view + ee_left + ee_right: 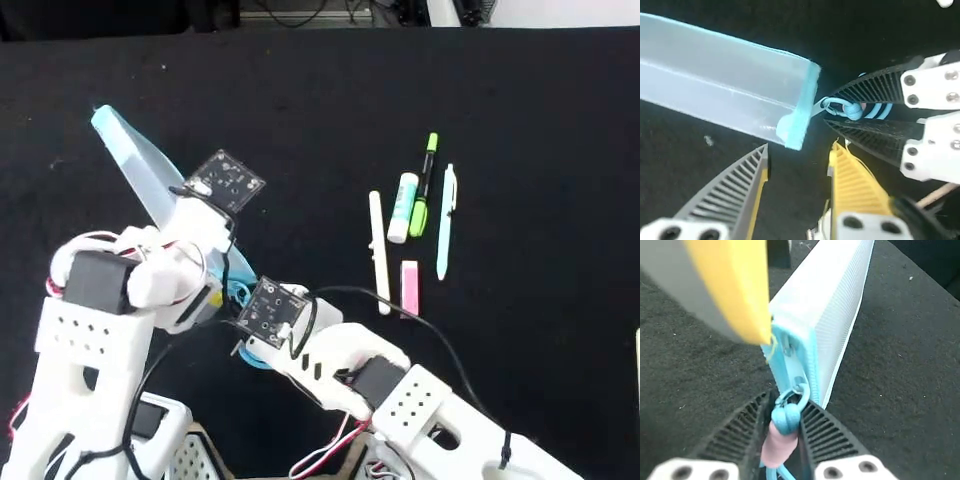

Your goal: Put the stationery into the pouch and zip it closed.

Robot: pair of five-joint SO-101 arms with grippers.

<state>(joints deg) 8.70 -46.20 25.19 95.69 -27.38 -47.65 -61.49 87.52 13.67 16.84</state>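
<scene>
Now the light blue pouch (140,165) slants up off the black table (520,100), its near end held up by the zip pull. The right gripper (785,407) has its fingers pinched tight on the zip pull (786,420), a blue cord with a pink tag at the pouch's end. The left gripper (800,150) sits over that same end with its fingers part open. Off to the side, well away from the pouch, lie a white stick (378,250), a glue stick (403,207), a green marker (424,185), a blue pen (446,220) and a pink eraser (409,287). Any print on them is too small to read.

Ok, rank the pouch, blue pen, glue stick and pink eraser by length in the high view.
1. pouch, its near end under an arm
2. blue pen
3. glue stick
4. pink eraser, only slightly shorter than the glue stick
</scene>
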